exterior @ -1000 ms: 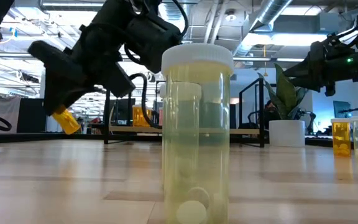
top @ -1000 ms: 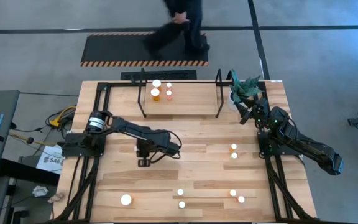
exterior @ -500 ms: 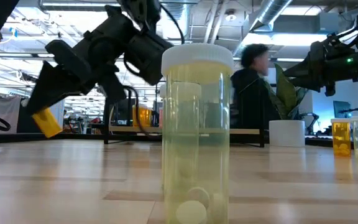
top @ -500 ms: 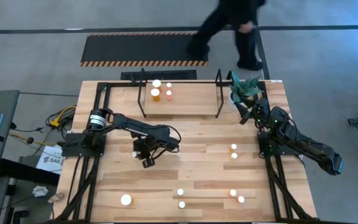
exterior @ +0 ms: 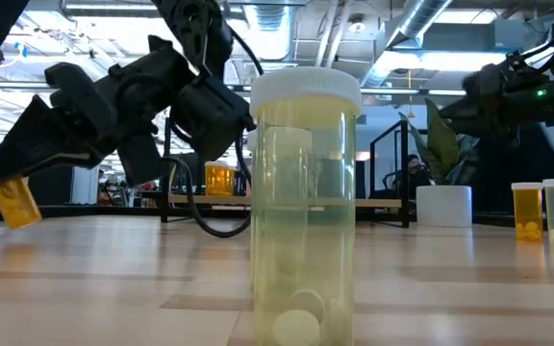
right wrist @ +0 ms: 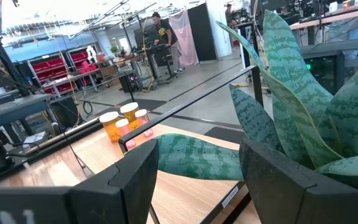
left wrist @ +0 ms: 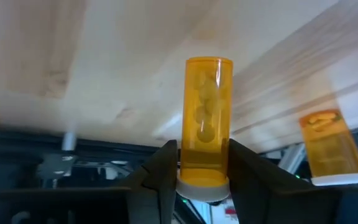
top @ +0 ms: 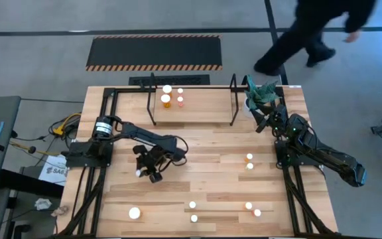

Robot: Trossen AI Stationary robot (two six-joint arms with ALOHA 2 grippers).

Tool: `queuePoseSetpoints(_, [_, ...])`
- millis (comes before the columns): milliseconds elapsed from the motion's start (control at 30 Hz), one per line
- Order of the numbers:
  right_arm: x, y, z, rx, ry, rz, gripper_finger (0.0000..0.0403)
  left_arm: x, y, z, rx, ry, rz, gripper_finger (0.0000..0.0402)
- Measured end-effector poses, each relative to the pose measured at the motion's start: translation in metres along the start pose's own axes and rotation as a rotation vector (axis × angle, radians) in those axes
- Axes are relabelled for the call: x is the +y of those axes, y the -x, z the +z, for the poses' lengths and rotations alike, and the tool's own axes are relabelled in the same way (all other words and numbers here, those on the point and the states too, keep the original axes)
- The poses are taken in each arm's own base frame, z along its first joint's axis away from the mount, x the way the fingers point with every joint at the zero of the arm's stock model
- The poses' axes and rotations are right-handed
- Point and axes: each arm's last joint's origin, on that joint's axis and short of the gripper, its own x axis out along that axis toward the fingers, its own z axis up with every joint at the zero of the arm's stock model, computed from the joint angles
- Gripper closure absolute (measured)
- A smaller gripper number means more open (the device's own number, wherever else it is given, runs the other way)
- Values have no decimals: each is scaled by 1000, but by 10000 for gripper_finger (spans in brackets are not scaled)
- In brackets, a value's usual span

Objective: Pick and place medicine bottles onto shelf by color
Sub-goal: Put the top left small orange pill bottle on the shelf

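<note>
Left gripper clamped on an orange medicine bottle, fingers pressing the body near its white cap, orange end pointing away from the wrist. Held tilted just above the table in the low view, well left of the table's middle. Well ahead of this gripper, across the wood, the shelf, with four bottles standing together near its left hoop. To its right, well apart, a pair of white-capped bottles; behind it, toward the near edge, more loose ones. Right gripper with jaws spread apart, holding nothing, parked right against the leaves of the potted plant beside the shelf's right end.
</note>
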Motion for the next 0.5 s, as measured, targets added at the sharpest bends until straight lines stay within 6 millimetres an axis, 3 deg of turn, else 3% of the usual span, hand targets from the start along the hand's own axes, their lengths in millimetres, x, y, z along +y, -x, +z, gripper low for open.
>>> queuePoseSetpoints(500, [0,0,0,0,0,0,154,0,-3,4,-7,48,-36,269])
